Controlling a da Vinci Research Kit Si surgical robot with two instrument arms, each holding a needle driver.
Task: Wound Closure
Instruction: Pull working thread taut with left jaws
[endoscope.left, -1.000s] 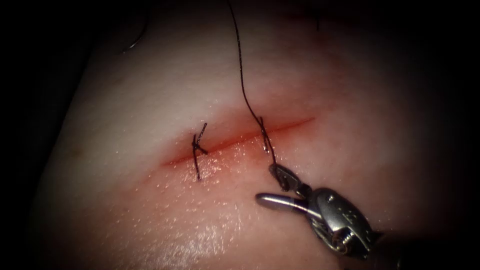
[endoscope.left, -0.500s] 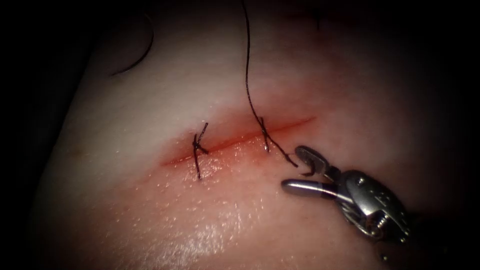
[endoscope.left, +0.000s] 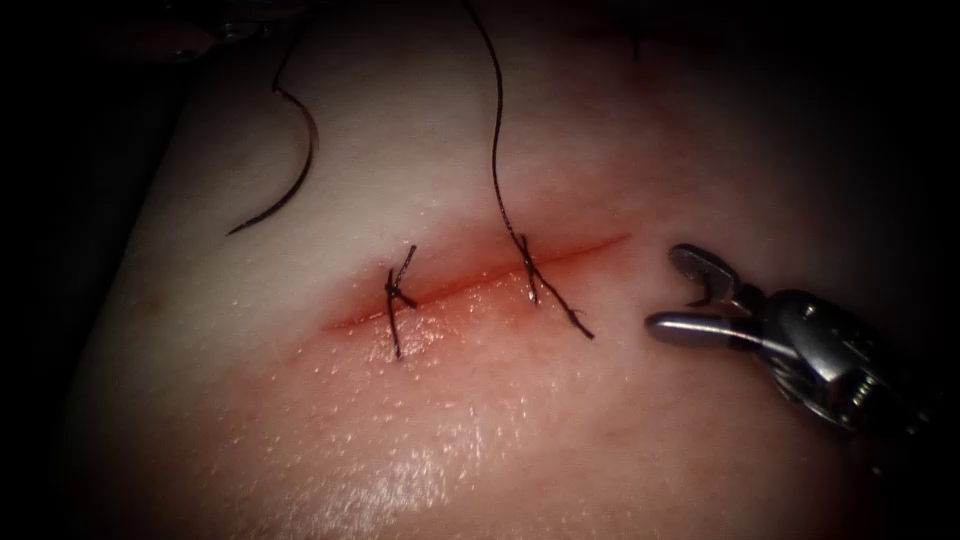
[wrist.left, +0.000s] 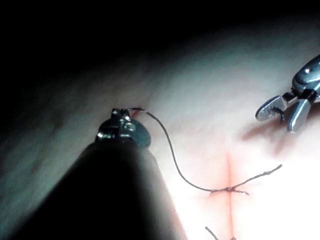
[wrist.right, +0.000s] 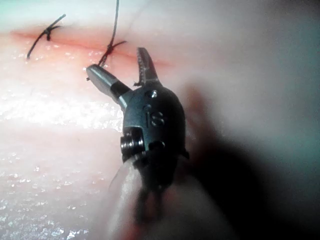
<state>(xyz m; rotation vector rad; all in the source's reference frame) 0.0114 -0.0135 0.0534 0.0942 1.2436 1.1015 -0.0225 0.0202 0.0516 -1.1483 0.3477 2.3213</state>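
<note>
We see the right tool (endoscope.left: 672, 294), jaws apart and empty, with the thread's (endoscope.left: 497, 170) cut end (endoscope.left: 577, 322) at its nine o'clock; the left tool (wrist.left: 123, 131) clamps the thread; the needle (endoscope.left: 290, 170) hangs by its thread from the left tool

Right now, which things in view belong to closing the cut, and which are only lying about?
In the job: pale pork tissue, its red cut; black thread through the right stitch, held by the left tool; dark curved needle, hanging by its thread from the left tool, left of the cut; right tool, open, empty.
Lying about: finished left stitch with cut ends; red fluid along the cut.
</note>
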